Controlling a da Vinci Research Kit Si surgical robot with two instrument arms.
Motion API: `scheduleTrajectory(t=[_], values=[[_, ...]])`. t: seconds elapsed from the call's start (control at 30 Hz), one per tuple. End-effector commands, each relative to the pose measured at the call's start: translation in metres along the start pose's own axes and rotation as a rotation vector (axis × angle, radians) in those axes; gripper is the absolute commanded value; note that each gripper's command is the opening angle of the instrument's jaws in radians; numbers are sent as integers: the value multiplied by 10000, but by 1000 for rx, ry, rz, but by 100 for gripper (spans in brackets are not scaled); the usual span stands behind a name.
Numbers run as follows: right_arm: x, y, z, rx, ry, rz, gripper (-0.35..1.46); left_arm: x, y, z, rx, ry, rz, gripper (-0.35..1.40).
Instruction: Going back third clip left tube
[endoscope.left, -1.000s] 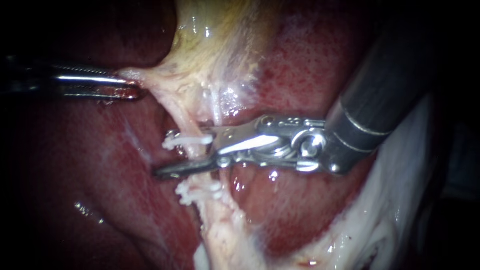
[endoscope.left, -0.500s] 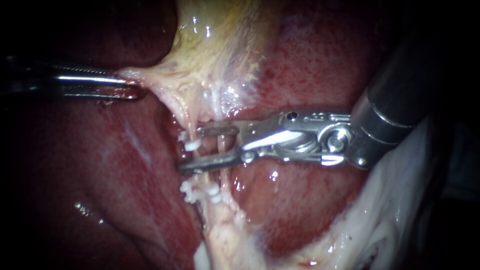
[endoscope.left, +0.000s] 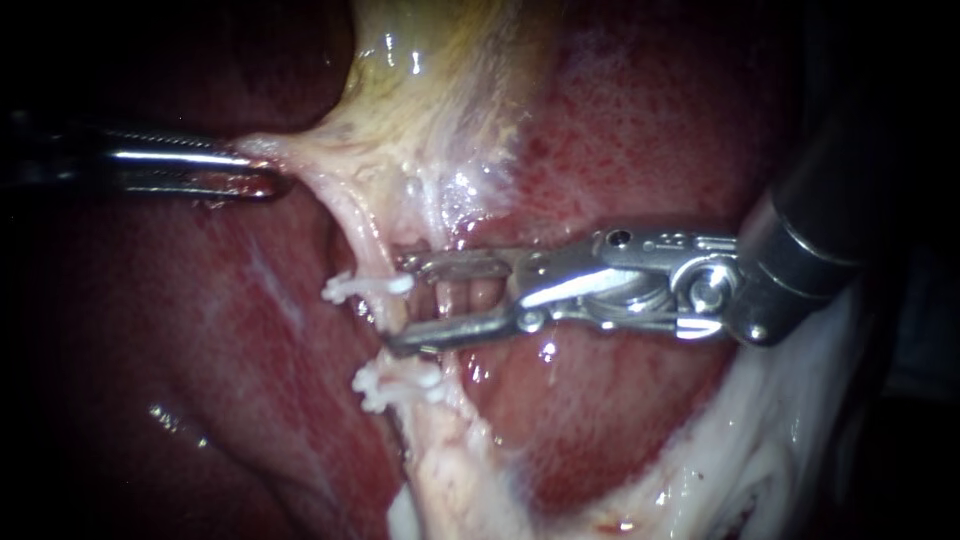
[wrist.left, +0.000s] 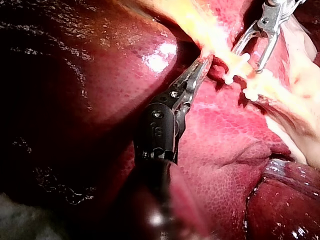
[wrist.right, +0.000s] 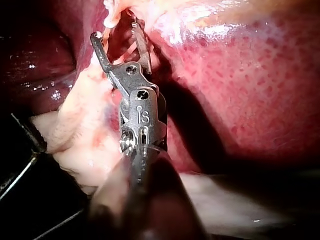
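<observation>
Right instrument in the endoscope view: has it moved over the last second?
Yes. The right instrument has drawn back toward the view's right, judged against the lower clips, which have stayed put.

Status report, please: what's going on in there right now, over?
Left instrument shut on pale tissue. Right instrument open beside tube. Three white clips on it. Nothing blocking.

Glossy liver (endoscope.left: 620, 150), shiny metal right instrument (endoscope.left: 400, 303), plastic clip (endoscope.left: 365, 287)

Red glistening liver (endoscope.left: 640, 150) around; yellowish tissue (endoscope.left: 430, 80) at top centre.
</observation>
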Motion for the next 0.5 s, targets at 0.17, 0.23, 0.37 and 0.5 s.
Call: scheduleTrajectory(t=[0.17, 0.23, 0.37, 0.5], values=[[1, -7, -31, -6, 2, -75, 50, -1, -1, -1, -2, 0, 0, -35], [-2, -13, -47, -38, 6, -147, 50, -1, -1, -1, -2, 0, 1, -35], [-5, -21, -74, -54, -13, -257, 50, -1, -2, -1, -3, 0, 1, -35], [-2, -27, -97, -71, -76, -343, 50, -1, -3, -1, -3, 0, 1, -35]])
